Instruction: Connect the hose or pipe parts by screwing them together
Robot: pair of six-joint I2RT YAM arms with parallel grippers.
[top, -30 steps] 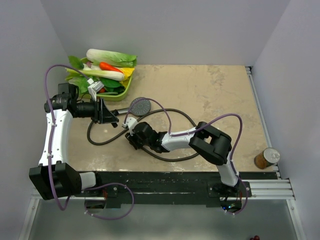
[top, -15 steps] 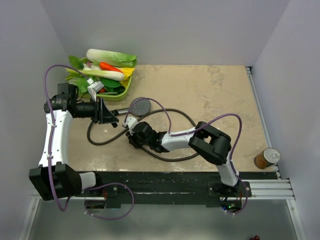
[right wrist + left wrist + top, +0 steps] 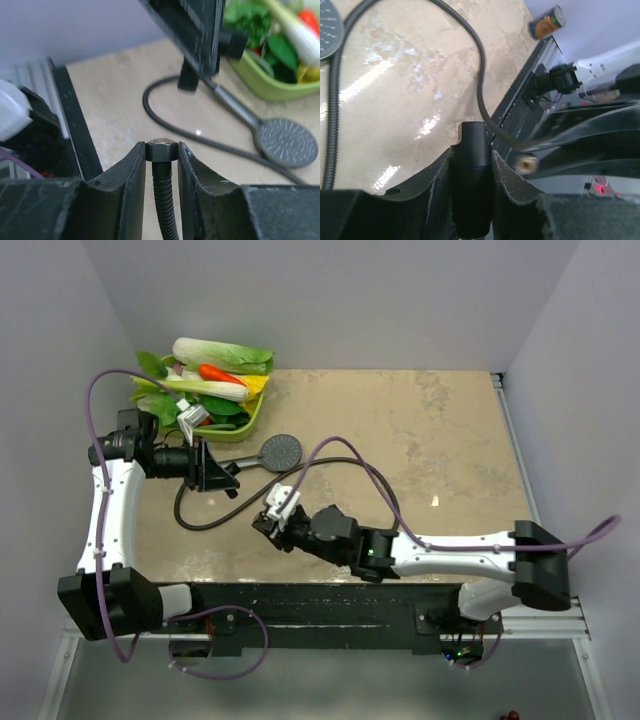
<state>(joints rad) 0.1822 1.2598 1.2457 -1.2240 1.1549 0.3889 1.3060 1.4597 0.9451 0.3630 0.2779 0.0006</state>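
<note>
parts apart: left gripper clamps a black connector, right gripper the hose nut; next, probably align and twist.

Bright; table glare, bg blur.

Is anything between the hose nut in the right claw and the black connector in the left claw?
Nothing visible. Open air separates the hose nut in the right claw from the black connector in the left claw; the shower head and the hose's slack loop lie on the table below.
</note>
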